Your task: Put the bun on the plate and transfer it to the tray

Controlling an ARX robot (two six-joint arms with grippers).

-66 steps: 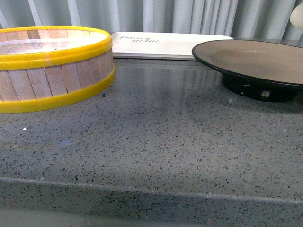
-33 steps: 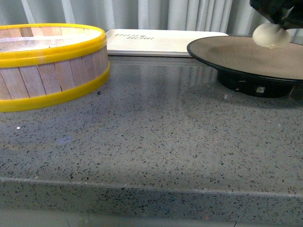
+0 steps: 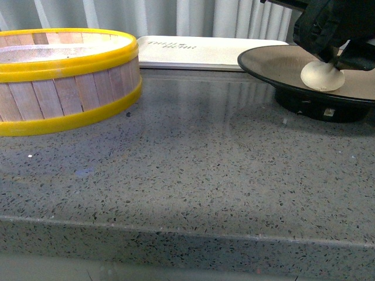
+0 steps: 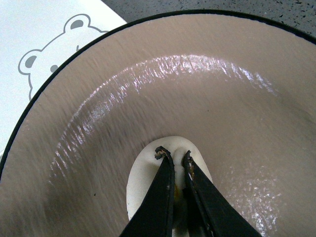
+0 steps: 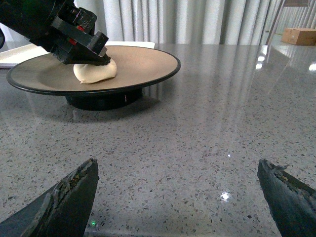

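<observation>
Bun [image 3: 321,78] base-down on plate [image 3: 275,58]; left hand [image 4: 174,154] clenched on it; right hand [image 5: 177,165] spread open

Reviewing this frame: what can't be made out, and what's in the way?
- Front view: the left gripper hides the top of the bun; the frame edge cuts off the right side of the plate.
- Front view: lettering on the tray is too small to read.
- Front view: inside of the steamer basket, mostly hidden by its near wall.
- Left wrist view: the fingers cover the bun's middle.

bun [image 3: 321,77] now on plate [image 3: 274,58], left claw [image 4: 174,154] lowered
</observation>
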